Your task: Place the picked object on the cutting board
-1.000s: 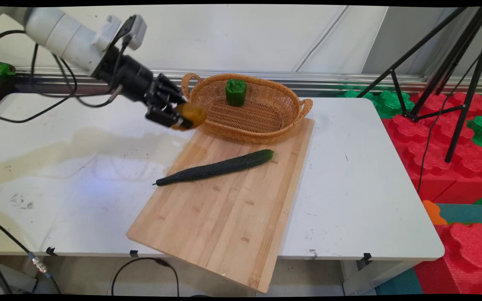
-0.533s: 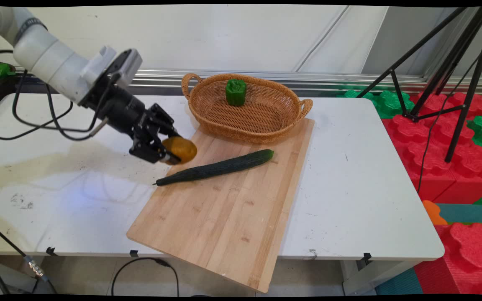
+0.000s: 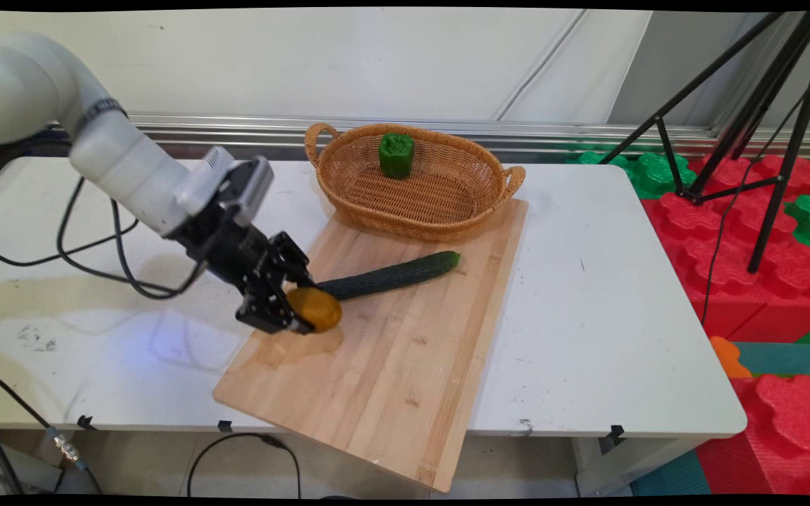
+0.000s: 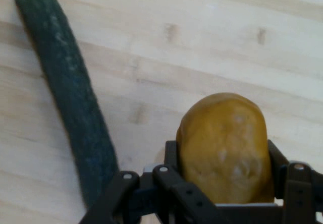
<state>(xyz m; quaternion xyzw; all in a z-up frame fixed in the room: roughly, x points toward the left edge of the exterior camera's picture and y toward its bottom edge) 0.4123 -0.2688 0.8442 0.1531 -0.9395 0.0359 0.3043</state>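
Observation:
My gripper [image 3: 299, 313] is shut on a yellow-brown potato [image 3: 315, 309], held just above the left part of the wooden cutting board [image 3: 384, 358]. The hand view shows the potato [image 4: 226, 146] clamped between the two fingers [image 4: 171, 158], with the board's [image 4: 202, 47] wood right below. A long dark green cucumber [image 3: 391, 274] lies aslant on the board just behind the potato; its thin end is hidden by my gripper. In the hand view the cucumber [image 4: 65, 88] runs along the left side.
A wicker basket [image 3: 440, 204] with a green bell pepper [image 3: 396, 154] inside stands at the board's far end. A black tripod [image 3: 749, 126] and red and green foam blocks [image 3: 749, 232] are off the table's right side. Black cables [image 3: 95, 260] hang under the arm.
The gripper has come down and toward the near side with the potato, from beside the basket's left handle to just over the board in front of the cucumber's thin end.

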